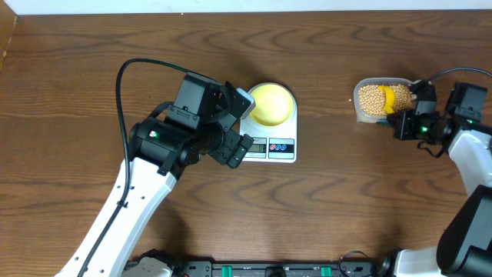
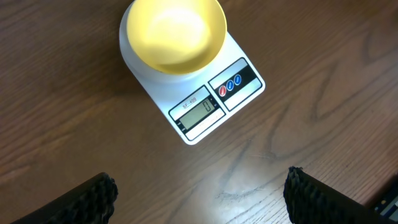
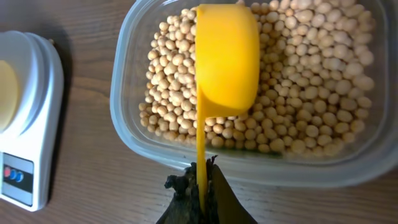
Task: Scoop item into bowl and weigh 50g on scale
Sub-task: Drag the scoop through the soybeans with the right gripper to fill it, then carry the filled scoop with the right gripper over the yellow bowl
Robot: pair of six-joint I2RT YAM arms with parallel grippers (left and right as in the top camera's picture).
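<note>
The pale-yellow bowl sits on the white scale, and I see no beans in it. My left gripper hovers open beside the scale's display edge, holding nothing. A clear tub at the right is full of tan beans. My right gripper is shut on the handle of a bright yellow scoop, whose cup lies on its side over the beans in the tub.
The scale shows at the left edge of the right wrist view, left of the tub. The left arm's black cable loops over the table's left half. Bare wooden table surrounds everything.
</note>
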